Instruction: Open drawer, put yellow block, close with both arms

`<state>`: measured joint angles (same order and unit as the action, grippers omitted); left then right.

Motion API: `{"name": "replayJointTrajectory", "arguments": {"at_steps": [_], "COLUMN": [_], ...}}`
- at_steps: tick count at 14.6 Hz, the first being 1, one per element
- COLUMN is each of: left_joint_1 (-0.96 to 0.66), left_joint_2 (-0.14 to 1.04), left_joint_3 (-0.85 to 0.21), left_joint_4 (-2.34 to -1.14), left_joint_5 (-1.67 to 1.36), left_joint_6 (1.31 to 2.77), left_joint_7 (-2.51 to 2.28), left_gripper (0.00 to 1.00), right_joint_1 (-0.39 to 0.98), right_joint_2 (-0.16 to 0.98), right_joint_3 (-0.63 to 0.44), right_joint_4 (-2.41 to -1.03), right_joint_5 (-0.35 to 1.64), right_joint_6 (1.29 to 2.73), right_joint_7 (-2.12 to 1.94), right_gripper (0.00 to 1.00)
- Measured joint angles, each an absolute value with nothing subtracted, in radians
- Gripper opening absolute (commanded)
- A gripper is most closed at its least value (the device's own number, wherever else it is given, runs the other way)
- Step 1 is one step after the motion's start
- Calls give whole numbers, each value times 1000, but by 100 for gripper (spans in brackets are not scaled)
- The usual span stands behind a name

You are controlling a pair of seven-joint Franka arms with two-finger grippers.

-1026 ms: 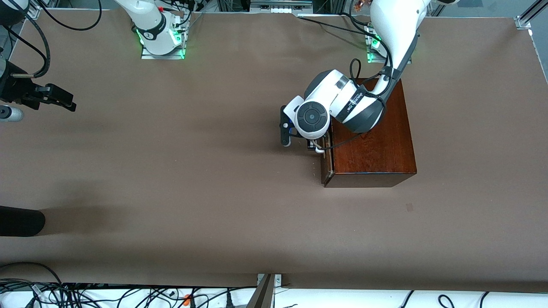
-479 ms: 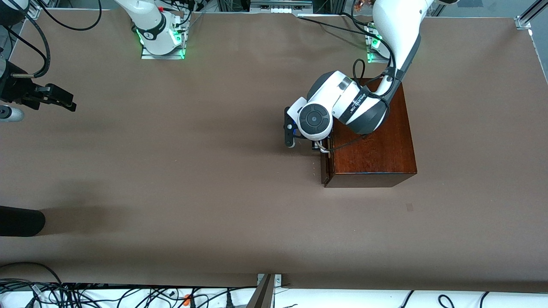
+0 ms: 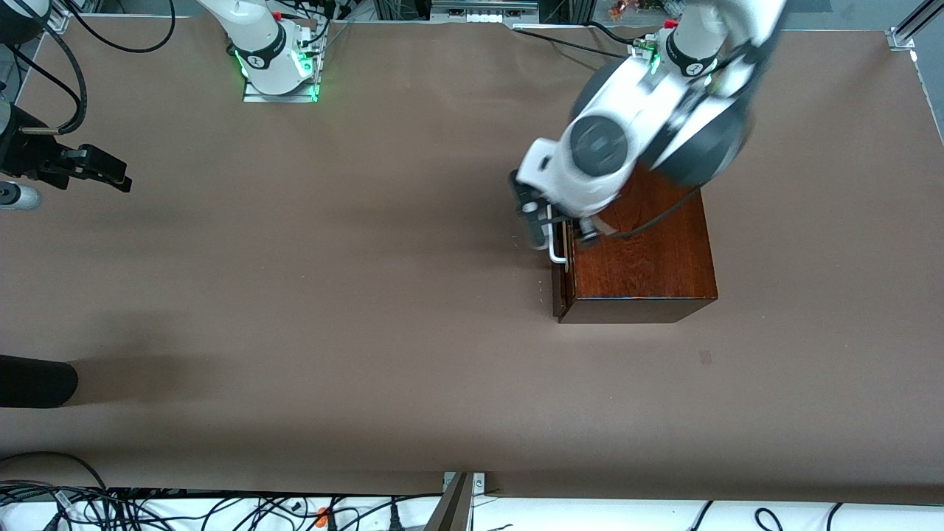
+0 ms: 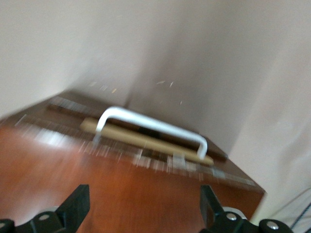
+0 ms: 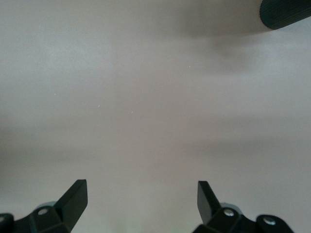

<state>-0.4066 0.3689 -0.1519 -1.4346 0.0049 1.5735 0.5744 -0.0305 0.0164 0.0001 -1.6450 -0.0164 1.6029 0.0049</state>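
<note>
The dark mahogany box [image 3: 641, 258] stands toward the left arm's end of the table. Its drawer front [image 3: 559, 284] sits almost flush with the box. The white bar handle [image 3: 554, 247] also shows in the left wrist view [image 4: 150, 125], with a thin strip of pale wood [image 4: 146, 141] by it. My left gripper [image 3: 558, 223] hangs open and empty over the box's front edge, above the handle; in its wrist view [image 4: 144, 208] the fingers are wide apart. My right gripper [image 3: 110, 177] waits open [image 5: 141, 201] over bare table at the right arm's end. The yellow block is out of view.
A black rounded object [image 3: 37, 380] juts in at the right arm's end, nearer the front camera; it also shows in the right wrist view [image 5: 286, 12]. A grey cylinder [image 3: 18, 195] by the right gripper is part of the right arm. Cables [image 3: 147, 509] run along the near edge.
My left gripper has risen and swung back over the box's front edge. The drawer front has moved in slightly. The right arm has not moved.
</note>
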Motion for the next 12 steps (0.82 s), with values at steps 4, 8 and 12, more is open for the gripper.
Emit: {"name": "replayJointTrajectory", "arguments": {"at_steps": [4,8,12], "left_joint_1": [-260,-76,-20], "left_joint_2": [250,206,142], "left_joint_3": [-140,-132,-105], "left_joint_4": [-1406,-1391,-1405], "left_joint_5": [5,5,5], "left_joint_6": [1469,1456,1450], "left_joint_7": [514,503,272], "left_gripper": [100,100,100], "right_joint_1": [-30,-31,-30], "right_joint_2": [16,16,17], "right_joint_3": [0,0,0], "right_joint_4": [-1645,-1645,-1645], "right_joint_5": [-16,-16,-16], "right_joint_6": [1603,1603,1603], "right_joint_7": [5,5,5], "right_gripper": [100,100,100]}}
